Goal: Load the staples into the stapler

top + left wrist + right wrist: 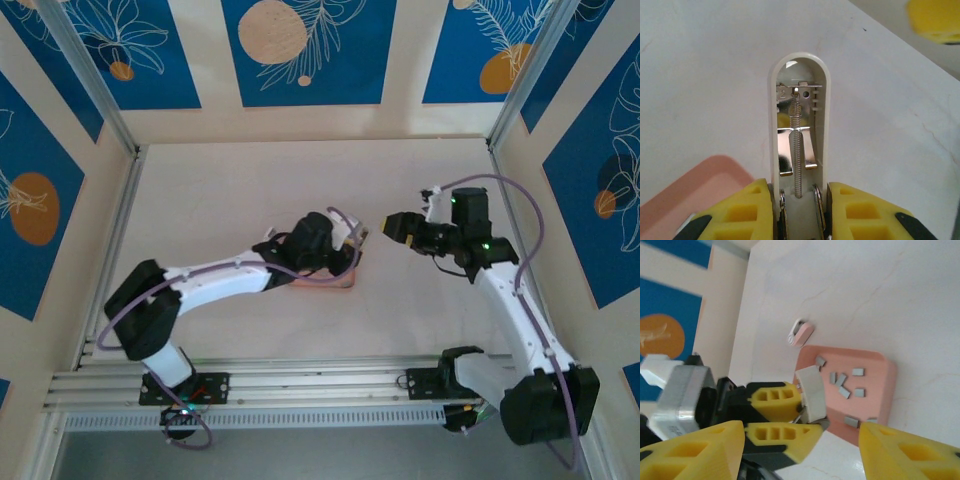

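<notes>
The left claw [800, 205] is found clamped on the stapler [799, 125], whose rear is hidden between the fingers. Its long axis is directed straight away from the claw, with the rounded tip farthest and the channel open, spring exposed. The tray [880, 367] on the tabletop [230, 200] is partly covered. Staples [842, 390] are scattered inside it at mixed angles, one cut off. The right claw [392, 228] is held apart nearby, empty.

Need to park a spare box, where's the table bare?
Bare: the far table between tray and back wall, and the left side. Crowded: mid-table, left fingers holding the stapler by the tray, right fingers close by.
</notes>
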`<state>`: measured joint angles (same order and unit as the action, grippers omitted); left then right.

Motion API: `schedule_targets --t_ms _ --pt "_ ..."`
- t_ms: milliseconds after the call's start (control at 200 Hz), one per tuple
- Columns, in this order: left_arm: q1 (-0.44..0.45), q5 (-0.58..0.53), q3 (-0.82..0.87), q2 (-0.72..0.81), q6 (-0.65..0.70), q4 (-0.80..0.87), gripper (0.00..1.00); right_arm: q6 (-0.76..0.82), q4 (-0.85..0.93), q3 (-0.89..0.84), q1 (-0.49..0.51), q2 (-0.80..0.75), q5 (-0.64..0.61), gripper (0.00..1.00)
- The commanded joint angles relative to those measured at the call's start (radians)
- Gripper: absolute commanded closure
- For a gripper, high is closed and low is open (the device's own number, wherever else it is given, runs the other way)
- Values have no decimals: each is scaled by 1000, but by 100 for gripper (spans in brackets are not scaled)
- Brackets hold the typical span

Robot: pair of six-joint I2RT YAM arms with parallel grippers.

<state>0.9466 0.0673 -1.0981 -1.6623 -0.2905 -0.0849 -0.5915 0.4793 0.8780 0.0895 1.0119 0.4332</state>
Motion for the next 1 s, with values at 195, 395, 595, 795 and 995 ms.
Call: schedule_targets --t_ms 195,395,595,795,995 --pt "115 -302 -351 -273 -242 164 98 -95 84 -85 -101 -125 -113 38" --pt "150 -457 -628 -453 -364 441 100 -126 83 -168 -170 -202 -68 38" --pt "160 -469 -706 -542 -449 483 100 -136 151 -226 -239 -298 -91 37" --pt "159 -512 -802 -627 -519 586 100 -142 197 -259 -278 -365 -81 38" --pt "158 -537 -815 -664 -565 601 100 -139 205 -276 -280 -386 -55 38"
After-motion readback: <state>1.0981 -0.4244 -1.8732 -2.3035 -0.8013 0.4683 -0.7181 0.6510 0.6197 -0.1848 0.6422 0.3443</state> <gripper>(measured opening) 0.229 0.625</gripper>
